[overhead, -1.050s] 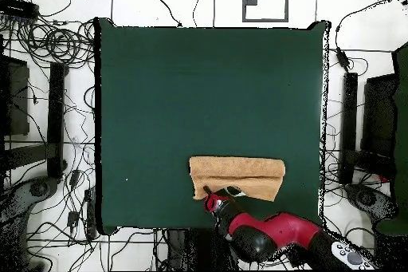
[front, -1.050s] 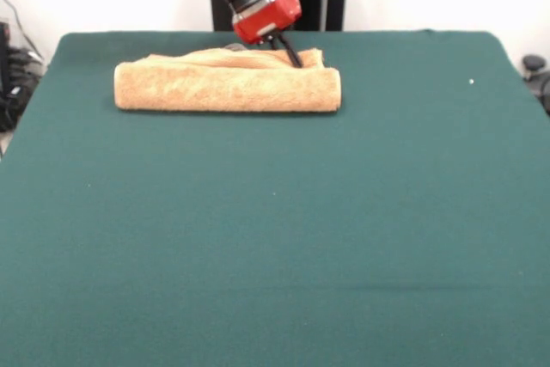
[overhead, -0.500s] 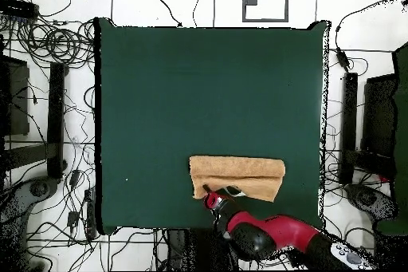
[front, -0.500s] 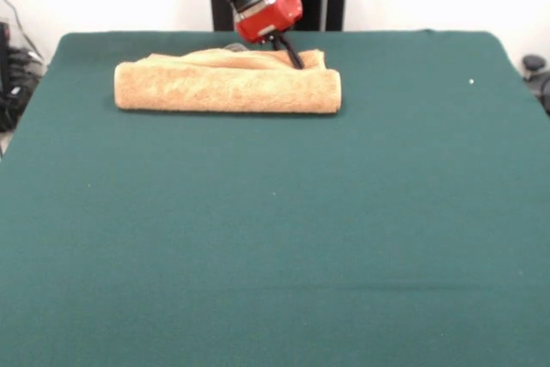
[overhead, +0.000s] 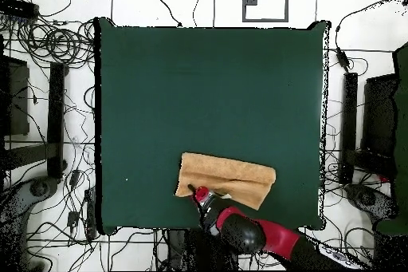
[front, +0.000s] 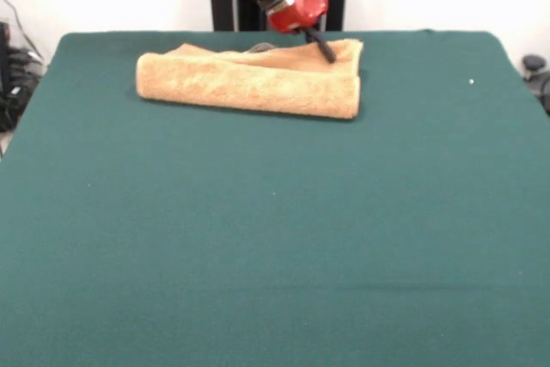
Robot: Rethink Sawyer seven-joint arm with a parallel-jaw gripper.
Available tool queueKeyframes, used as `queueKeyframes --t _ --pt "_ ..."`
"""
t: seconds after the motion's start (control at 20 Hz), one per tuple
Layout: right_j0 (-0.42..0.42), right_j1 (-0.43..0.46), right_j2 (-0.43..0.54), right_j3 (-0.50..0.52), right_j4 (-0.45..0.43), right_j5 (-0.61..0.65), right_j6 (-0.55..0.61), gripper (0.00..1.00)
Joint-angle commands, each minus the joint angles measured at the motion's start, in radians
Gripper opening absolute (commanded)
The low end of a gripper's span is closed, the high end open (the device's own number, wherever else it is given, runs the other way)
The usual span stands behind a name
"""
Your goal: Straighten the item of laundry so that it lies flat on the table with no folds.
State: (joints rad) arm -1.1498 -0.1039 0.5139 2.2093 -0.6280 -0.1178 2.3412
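The item of laundry (front: 249, 83) is an orange-tan towel folded over into a long strip, lying slightly askew near the far edge of the green table (front: 275, 229). My gripper (front: 326, 51) comes down from the red and black arm onto the strip's far right corner and is shut on the upper layer there. In the overhead view the towel (overhead: 227, 176) lies near the table's (overhead: 207, 93) bottom edge, tilted, with the gripper (overhead: 194, 192) at its lower left corner. The fold's underside is hidden.
Cables and equipment (overhead: 56, 45) crowd the floor around the table on the overhead view's left and right sides. A small white speck (front: 471, 82) lies on the cloth at the right.
In the front view the gripper has moved right and slightly back, dragging the towel with it. The strip has shifted right and now lies tilted instead of square to the table edge.
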Motion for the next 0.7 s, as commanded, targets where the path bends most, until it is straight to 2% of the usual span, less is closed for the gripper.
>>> queueKeyframes --t 0.05,0.35,0.7 --pt "0.038 0.133 0.112 0.057 0.214 0.128 0.216 0.0" --pt "0.05 0.133 0.114 0.073 0.278 0.135 0.151 0.0" --pt "0.075 0.105 0.117 0.108 0.29 0.083 0.135 0.0"
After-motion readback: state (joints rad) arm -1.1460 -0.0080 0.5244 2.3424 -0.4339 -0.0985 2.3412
